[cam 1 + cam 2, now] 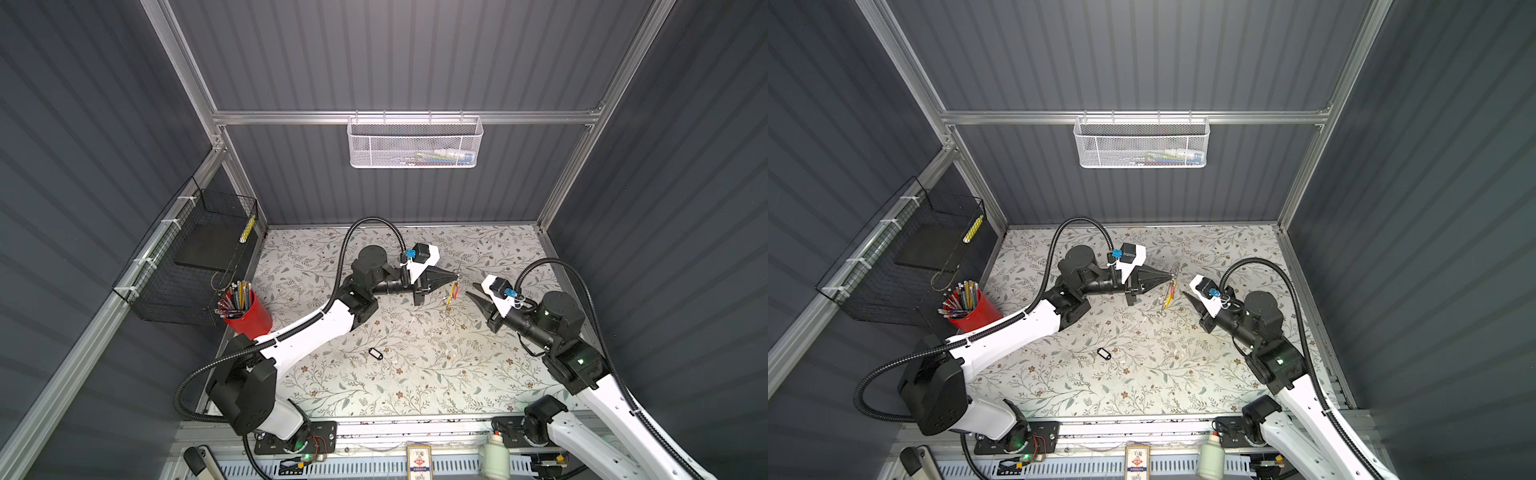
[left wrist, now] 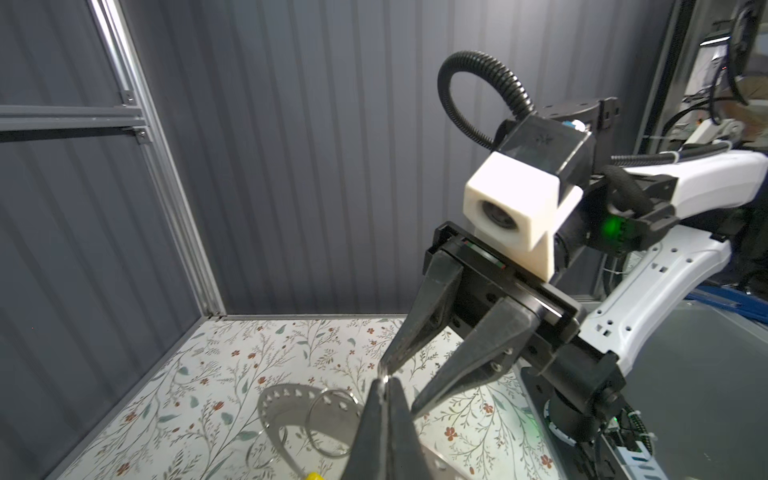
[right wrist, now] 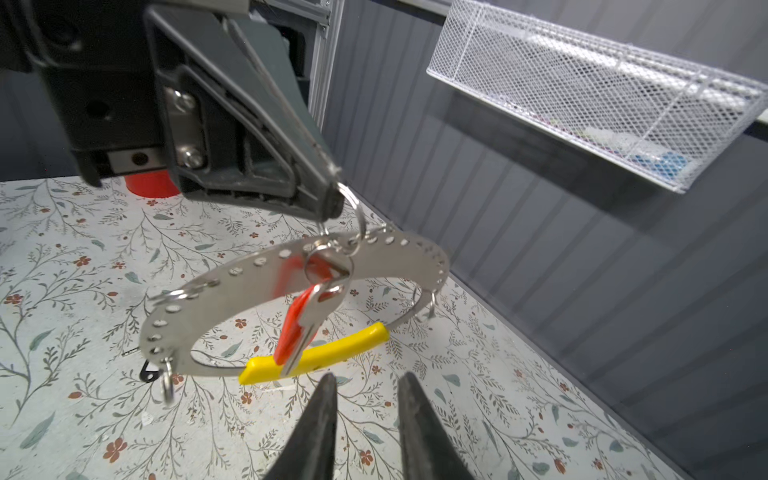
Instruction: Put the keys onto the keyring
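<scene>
Closest to the right wrist camera, the right fingers (image 3: 320,424) stand apart, with patterned surface showing between their dark tips, and they close on nothing. Just beyond them hangs the keyring (image 3: 232,274), a large thin silver-grey metal hoop pierced with small holes and closed by a bright yellow segment (image 3: 340,349). The left fingers (image 3: 257,137), black and tapered, are pressed together on a small wire ring at the hoop's top, so the hoop dangles clear of the floral-print counter (image 3: 83,291). An orange-red plastic key tag (image 3: 297,324) with its silver key hangs from a small ring on the hoop, across its opening; this view alone shows it plainly.

The left wrist view gives the opposite side: the left fingers (image 2: 407,436) meet at their tips, the hoop (image 2: 282,399) shows beneath them, and the right fingers (image 2: 432,316) face the camera, spread.

In both top views the keyring (image 1: 451,296) (image 1: 1169,295) is edge-on, a thin yellow-and-red sliver between the two arms, left fingers (image 1: 440,276) at its 10 o'clock, right fingers (image 1: 482,305) at 3 o'clock, near but apart. The top views give the clear sight of the oval black-framed key tag (image 1: 375,353) (image 1: 1103,353) with a white insert, lying flat on the counter at about 8 o'clock from the hoop, well apart from both arms.
</scene>
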{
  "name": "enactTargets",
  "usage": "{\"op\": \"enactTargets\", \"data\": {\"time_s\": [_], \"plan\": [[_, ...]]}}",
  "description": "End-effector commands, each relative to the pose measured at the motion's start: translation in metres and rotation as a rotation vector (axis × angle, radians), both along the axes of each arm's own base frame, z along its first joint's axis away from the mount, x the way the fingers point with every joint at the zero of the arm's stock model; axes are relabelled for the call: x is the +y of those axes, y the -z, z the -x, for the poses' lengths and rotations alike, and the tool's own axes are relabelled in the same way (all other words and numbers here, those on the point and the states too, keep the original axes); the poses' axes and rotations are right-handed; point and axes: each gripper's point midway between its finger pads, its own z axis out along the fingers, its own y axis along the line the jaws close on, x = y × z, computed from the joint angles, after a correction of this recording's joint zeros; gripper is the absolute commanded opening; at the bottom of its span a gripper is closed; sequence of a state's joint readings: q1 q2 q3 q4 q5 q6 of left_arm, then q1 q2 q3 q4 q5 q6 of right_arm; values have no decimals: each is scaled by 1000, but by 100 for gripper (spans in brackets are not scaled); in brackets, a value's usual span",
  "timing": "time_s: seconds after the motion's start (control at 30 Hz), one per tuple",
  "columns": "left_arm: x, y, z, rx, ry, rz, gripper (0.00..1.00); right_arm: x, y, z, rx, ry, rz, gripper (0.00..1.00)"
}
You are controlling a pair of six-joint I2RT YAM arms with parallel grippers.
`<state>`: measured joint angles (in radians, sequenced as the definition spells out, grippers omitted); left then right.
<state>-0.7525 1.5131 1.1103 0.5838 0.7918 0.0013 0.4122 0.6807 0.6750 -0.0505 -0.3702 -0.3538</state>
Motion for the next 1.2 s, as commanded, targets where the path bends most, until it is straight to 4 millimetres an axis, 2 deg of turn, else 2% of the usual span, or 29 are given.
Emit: {"op": "enactTargets", "data": {"time_s": [0.0,0.13,0.23,0.5,0.7,1.17], "plan": [[1,-7,9,8,91,40,0,17,-17,19,1,-167,-42,27],[0,-5,10,20,116,44,0,30,-26,27,19,-280,-54,26],[1,-6,12,23,134,45,0,34,-29,24,21,-298,-62,25],[4,-4,15,18,149,26,0,30,-23,13,49,-278,-82,20],[4,-3,15,18,153,24,0,25,-31,14,25,-283,-135,20],[5,-3,21,21,195,20,0,28,-27,11,53,-304,-138,16]]}}
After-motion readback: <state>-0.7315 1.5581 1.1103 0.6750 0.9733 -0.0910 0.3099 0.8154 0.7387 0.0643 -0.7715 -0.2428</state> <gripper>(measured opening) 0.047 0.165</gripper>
